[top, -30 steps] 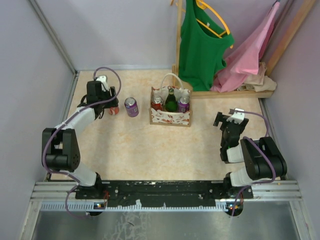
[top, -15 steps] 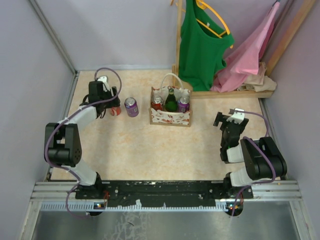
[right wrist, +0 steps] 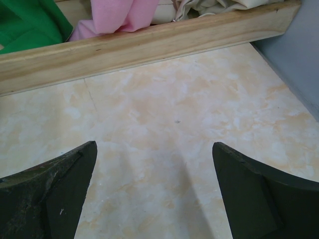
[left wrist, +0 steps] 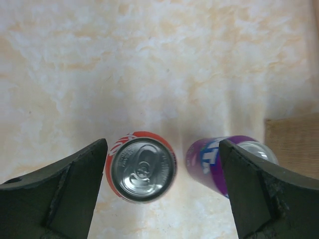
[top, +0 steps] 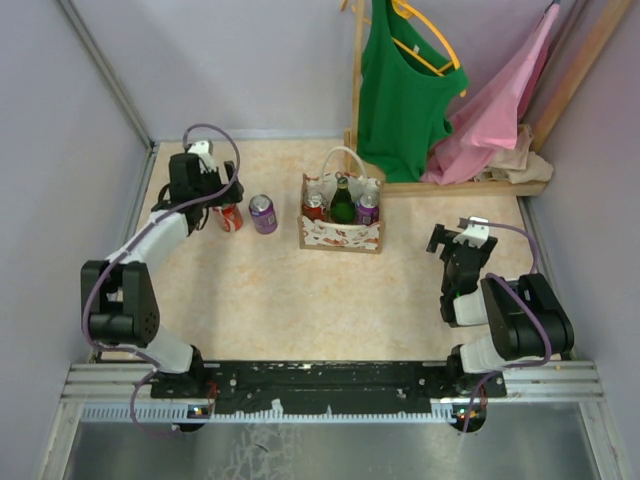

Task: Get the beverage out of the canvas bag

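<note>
The canvas bag point(top: 341, 233) stands upright mid-table, cream with a red print and looped handles. It holds a red can point(top: 314, 206), a green bottle point(top: 342, 202) and a purple can point(top: 367, 207). A red can point(top: 228, 216) and a purple can point(top: 262, 213) stand on the table left of the bag; both show in the left wrist view, red point(left wrist: 142, 169) and purple point(left wrist: 214, 157). My left gripper point(top: 213, 205) is open above them, the red can below its fingertips. My right gripper point(top: 452, 240) is open and empty at the right.
A wooden rack point(top: 470, 186) at the back right carries a green sleeveless top point(top: 400, 85) and a pink garment point(top: 495, 110); its base rail shows in the right wrist view point(right wrist: 149, 45). Grey walls enclose the table on three sides.
My left gripper has lifted a little and is still above the red can, which stands on the table. The right arm has not moved.
</note>
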`<control>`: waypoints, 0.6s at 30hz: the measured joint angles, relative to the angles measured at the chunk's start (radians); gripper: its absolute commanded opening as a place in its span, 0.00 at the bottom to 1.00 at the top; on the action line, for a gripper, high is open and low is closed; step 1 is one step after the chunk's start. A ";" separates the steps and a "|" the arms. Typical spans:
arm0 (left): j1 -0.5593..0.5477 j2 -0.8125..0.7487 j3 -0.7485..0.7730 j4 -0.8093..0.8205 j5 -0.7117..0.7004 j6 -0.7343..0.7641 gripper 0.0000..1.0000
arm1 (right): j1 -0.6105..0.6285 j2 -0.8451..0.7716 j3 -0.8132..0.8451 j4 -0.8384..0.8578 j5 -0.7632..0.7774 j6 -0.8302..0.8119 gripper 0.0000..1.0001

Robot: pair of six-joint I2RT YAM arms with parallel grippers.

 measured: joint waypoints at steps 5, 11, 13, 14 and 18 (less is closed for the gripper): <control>-0.045 -0.129 0.019 -0.003 0.019 0.020 0.95 | 0.000 0.000 0.000 0.000 0.000 0.000 0.99; -0.276 -0.200 0.132 0.011 0.003 0.137 0.96 | 0.000 0.000 0.000 0.000 0.000 0.000 0.99; -0.346 -0.196 0.171 0.016 0.066 0.167 0.95 | 0.000 0.000 0.000 0.000 0.000 0.000 0.99; -0.368 -0.192 0.193 0.015 0.106 0.177 0.95 | 0.000 0.000 0.000 0.000 0.000 0.000 0.99; -0.409 -0.139 0.283 0.014 0.208 0.204 0.95 | 0.000 0.000 0.000 0.000 0.000 0.000 0.99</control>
